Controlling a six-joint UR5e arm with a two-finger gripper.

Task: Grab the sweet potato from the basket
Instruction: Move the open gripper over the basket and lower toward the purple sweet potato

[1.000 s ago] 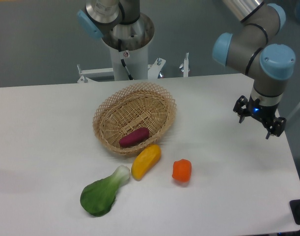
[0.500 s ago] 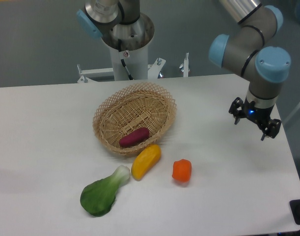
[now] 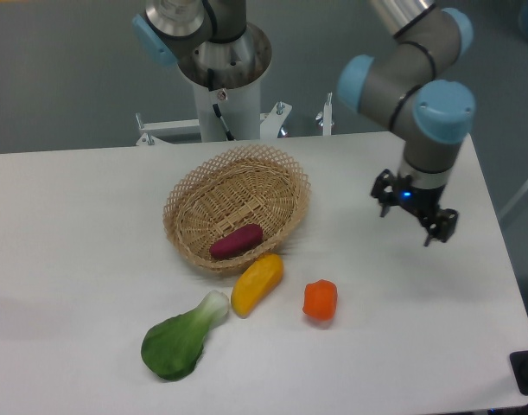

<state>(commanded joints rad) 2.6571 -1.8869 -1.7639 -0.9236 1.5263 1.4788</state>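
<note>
The dark purple sweet potato (image 3: 237,241) lies in the front part of the tan wicker basket (image 3: 281,171), which sits at the middle of the white table. My gripper (image 3: 412,220) hangs above the table well to the right of the basket, fingers pointing down. Its fingers stand apart with nothing between them. Nothing touches the sweet potato.
A yellow oblong vegetable (image 3: 257,283) lies just in front of the basket's rim. An orange pepper (image 3: 320,299) sits to its right and a green leafy vegetable (image 3: 181,339) to its left. The robot's base column (image 3: 221,78) stands behind the basket.
The gripper and arm have moved leftward, toward the basket, by a short way. The vegetables and basket have not moved.
</note>
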